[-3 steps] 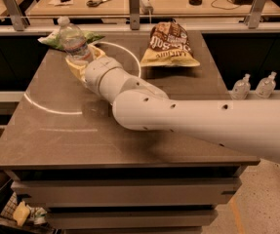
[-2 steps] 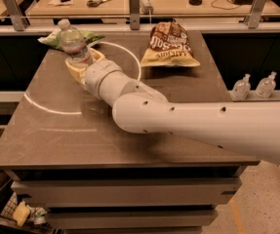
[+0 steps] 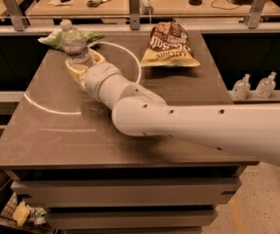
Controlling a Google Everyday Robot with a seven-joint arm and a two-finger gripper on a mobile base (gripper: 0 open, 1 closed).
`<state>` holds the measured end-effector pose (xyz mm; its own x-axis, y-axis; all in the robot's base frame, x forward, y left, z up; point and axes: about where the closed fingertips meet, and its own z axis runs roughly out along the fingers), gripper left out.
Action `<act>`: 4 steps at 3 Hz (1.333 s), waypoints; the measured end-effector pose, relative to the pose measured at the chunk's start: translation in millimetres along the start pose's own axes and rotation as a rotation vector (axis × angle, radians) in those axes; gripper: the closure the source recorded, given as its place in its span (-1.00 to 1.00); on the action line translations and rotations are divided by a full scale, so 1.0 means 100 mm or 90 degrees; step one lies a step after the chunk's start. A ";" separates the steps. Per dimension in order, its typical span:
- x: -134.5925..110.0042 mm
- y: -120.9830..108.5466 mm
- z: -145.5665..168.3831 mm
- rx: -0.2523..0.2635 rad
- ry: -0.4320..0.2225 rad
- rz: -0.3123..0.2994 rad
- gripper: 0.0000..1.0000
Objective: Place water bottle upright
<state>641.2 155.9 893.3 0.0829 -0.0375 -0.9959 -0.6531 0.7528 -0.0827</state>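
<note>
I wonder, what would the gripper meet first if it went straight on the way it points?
The water bottle, upright within the gripper, far left on the table; beyond it, probably the green bag.

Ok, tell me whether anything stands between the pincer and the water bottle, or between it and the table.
Nothing visible does. The pincer is shut on the water bottle over the table, far left; the green bag lies behind, the chip bag apart.

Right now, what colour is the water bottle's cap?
White, seen in the camera view; the gripper, far left on the table, grips the water bottle.
</note>
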 end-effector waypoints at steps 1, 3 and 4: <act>-0.02 0.00 0.00 0.000 0.000 0.000 1.00; -0.04 0.01 0.01 -0.001 -0.002 -0.001 0.17; -0.06 0.02 0.01 -0.002 -0.003 -0.001 -0.28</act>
<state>639.8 158.6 899.0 0.0879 -0.0361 -0.9955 -0.6555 0.7504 -0.0851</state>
